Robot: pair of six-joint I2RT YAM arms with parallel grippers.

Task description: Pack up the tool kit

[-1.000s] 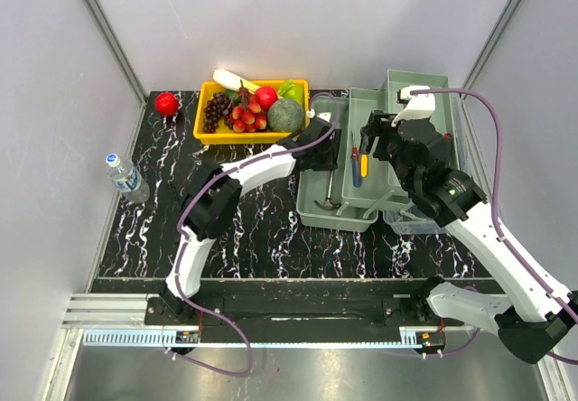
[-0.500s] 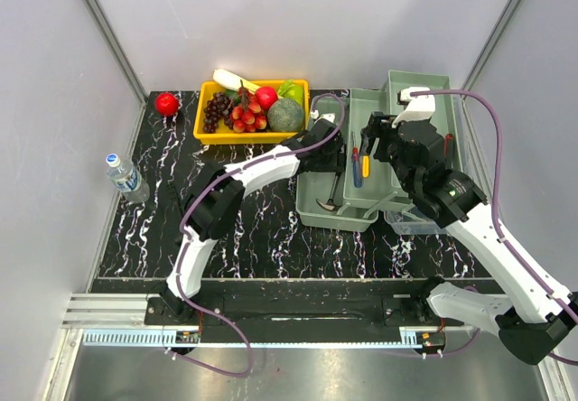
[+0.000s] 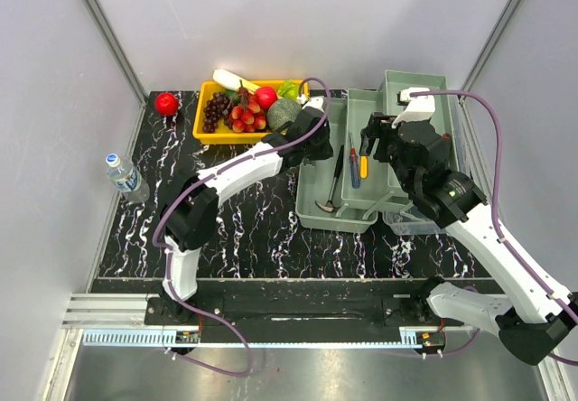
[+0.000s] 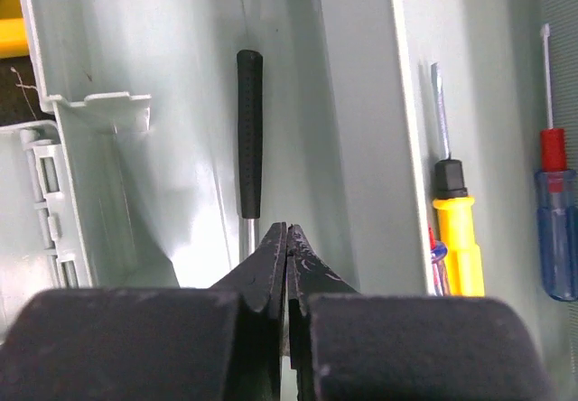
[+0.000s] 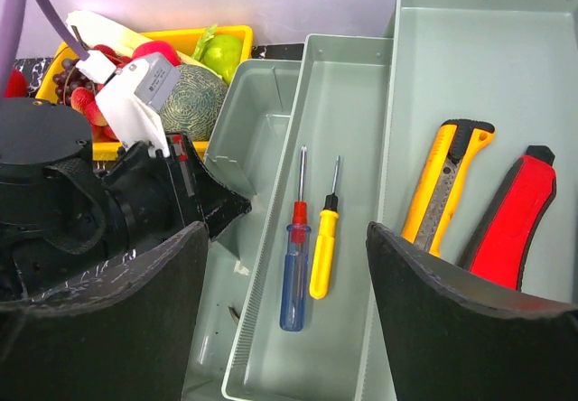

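— Left gripper has drawn back toward the upper left since a second ago. It was low inside the toolbox, over the hammer, and now sits by the box's upper-left corner.

— Holding anything?

— No. Its fingers are pressed tight together with nothing between them. In the left wrist view the hammer's black grip lies on the box floor just beyond the tips and apart from them, so I'd judge the hammer is already packed.

— Where's the kit itself?

— Centre-right of the overhead view, with its trays spread out toward the right. The middle tray holds a blue-handled screwdriver and a yellow-handled screwdriver side by side. The outer tray has a yellow utility knife and a red-and-black cutter.

— And the right gripper?

— Spread wide and empty, hovering over those screwdrivers. It's probably held there so the two arms don't collide.

— Anything in the way?

— The yellow fruit tray sits just beside the box at upper left, and its melon is close to the left wrist. A water bottle stands well apart at the far left.
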